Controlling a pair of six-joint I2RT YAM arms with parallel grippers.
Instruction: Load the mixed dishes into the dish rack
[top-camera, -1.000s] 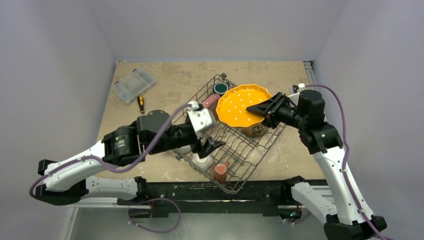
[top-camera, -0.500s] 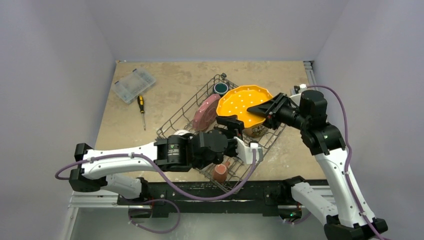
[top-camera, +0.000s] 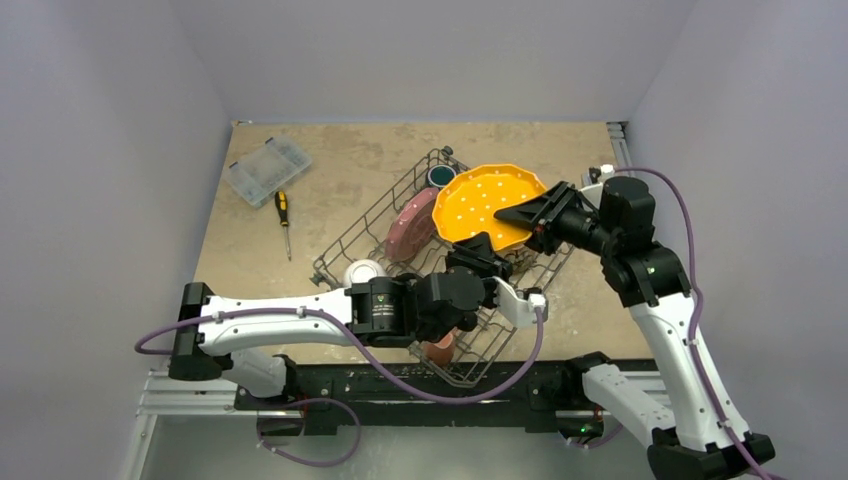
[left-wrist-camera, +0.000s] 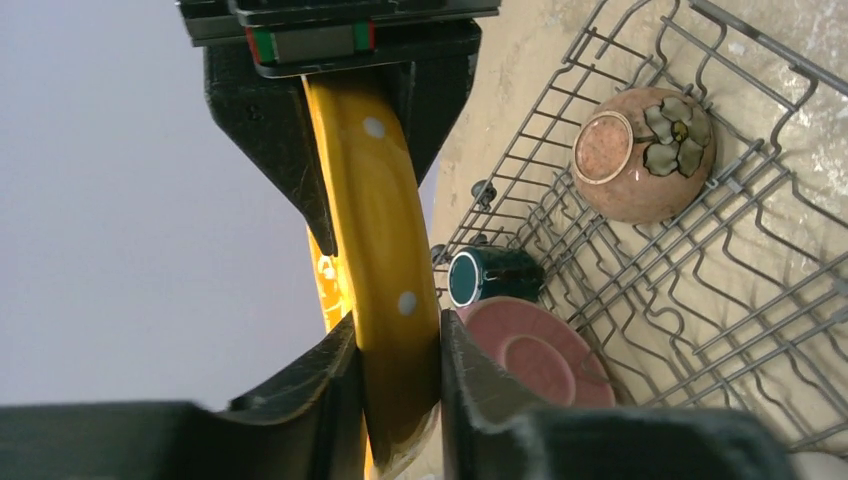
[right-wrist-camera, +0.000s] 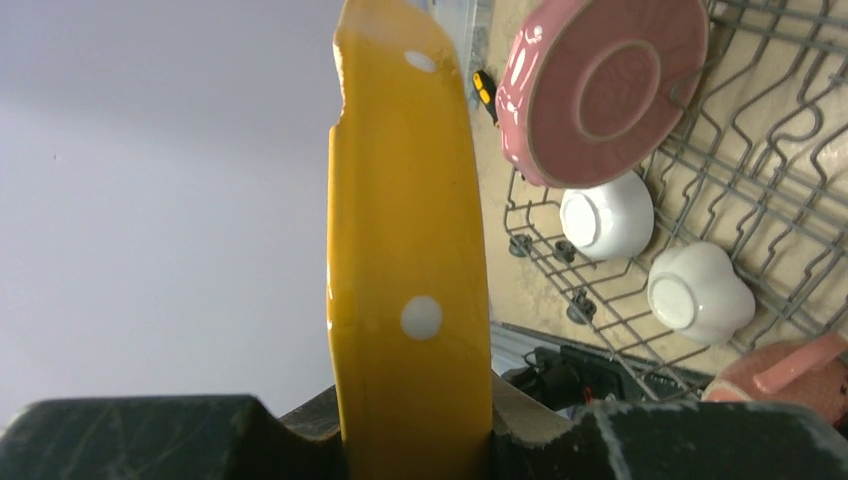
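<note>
1. Left claw (left-wrist-camera: 397, 338) swung across dish rack (top-camera: 352, 233), now pinching yellow plate's (top-camera: 480, 200) near rim.
2. Right claw (top-camera: 515, 216) pinches right rim; plate held over rack's far end.
3. Likely handover; plate not racked.

The tan, mottled table (top-camera: 340, 150) carries three things directly. The grey wire dish rack (top-camera: 372, 228) stands askew on it, one corner pointing toward the far edge. Left of the rack, apart from it, lies a yellow-and-black screwdriver (top-camera: 284, 220). Farther from the rack, up-left, sits a clear plastic box (top-camera: 268, 168).
</note>
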